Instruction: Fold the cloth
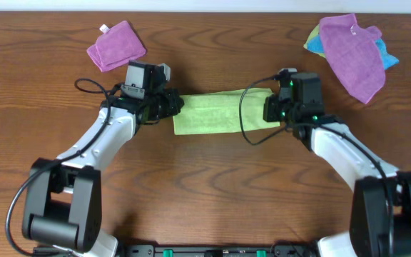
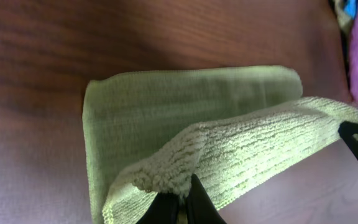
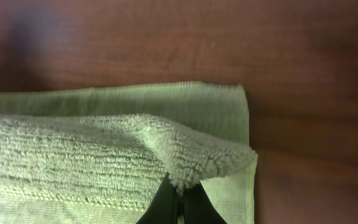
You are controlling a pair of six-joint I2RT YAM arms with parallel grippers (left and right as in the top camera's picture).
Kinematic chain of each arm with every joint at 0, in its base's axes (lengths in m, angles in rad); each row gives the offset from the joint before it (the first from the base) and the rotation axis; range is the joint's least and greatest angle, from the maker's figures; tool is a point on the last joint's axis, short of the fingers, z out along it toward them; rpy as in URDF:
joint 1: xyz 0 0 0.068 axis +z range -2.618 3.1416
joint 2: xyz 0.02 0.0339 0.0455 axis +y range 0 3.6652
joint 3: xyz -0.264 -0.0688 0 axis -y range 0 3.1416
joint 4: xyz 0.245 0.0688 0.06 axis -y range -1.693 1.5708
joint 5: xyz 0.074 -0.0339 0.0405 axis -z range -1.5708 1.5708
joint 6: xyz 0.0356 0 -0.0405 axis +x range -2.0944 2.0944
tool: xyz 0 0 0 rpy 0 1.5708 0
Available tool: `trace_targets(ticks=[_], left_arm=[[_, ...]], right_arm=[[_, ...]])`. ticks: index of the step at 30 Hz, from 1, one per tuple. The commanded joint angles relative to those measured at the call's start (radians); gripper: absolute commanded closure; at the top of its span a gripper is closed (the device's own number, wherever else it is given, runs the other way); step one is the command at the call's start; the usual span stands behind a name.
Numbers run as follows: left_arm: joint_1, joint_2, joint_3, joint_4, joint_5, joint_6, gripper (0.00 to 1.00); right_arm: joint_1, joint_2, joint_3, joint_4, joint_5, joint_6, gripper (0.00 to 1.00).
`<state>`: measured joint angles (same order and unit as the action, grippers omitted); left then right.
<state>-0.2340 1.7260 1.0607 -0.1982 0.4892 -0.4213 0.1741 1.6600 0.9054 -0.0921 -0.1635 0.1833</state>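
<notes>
Lying mid-table: the lime-green cloth, a long strip stretched between the two arms, its fluffy upper layer doubled over a flat lower one.
Left gripper: jaws pinched tight on the folded edge at the cloth's left end, holding it slightly above the layer beneath.
Right gripper: clamped the same way on the raised corner at the right end.
Table: dark brown wood under everything.
Small purple cloth: folded flat at the far edge beyond the left gripper, well apart from the green strip.
Large purple cloth: far right corner, draped over a blue cloth. A yellowish scrap seems to peek out beside it, though it is too small to be sure.
</notes>
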Motion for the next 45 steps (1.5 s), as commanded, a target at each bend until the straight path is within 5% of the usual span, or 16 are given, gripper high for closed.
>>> trace_targets(ticks=[1,19,20,21,23,27,30,34,40,42,45], left_arm=[[0.005,0.052,0.002,0.024,-0.052,-0.029,0.94],[0.005,0.150,0.002,0.097,-0.131,-0.028,0.94],[0.005,0.150,0.002,0.097,-0.132,-0.028,0.94],[0.005,0.150,0.002,0.097,-0.132,-0.028,0.92],[0.005,0.150,0.002,0.098,-0.135,-0.028,0.84],[0.006,0.150,0.002,0.100,-0.159,-0.028,0.59],[0.010,0.150,0.002,0.107,-0.159,-0.027,0.36],[0.026,0.150,0.008,0.109,-0.151,-0.028,0.25],[0.060,0.138,0.053,0.101,-0.034,-0.028,0.32],[0.068,0.128,0.070,0.092,0.003,-0.028,0.48],[0.071,0.112,0.087,0.091,0.093,-0.029,0.94]], right_arm=[[-0.007,0.053,0.058,-0.005,0.056,0.010,0.99],[-0.002,0.159,0.084,-0.023,0.115,-0.035,0.99],[-0.003,0.159,0.084,-0.024,0.115,-0.035,0.93],[-0.002,0.159,0.084,-0.023,0.116,-0.035,0.78],[-0.003,0.159,0.084,-0.022,0.116,-0.035,0.57],[-0.003,0.158,0.084,-0.025,0.116,-0.035,0.36],[-0.003,0.151,0.084,-0.034,0.115,-0.035,0.32],[-0.003,0.124,0.084,-0.058,0.115,-0.034,0.31],[-0.003,0.018,0.084,-0.146,0.109,0.033,0.23],[-0.003,-0.026,0.084,-0.185,0.105,0.074,0.19],[-0.004,-0.101,0.084,-0.256,0.099,0.135,0.14]])
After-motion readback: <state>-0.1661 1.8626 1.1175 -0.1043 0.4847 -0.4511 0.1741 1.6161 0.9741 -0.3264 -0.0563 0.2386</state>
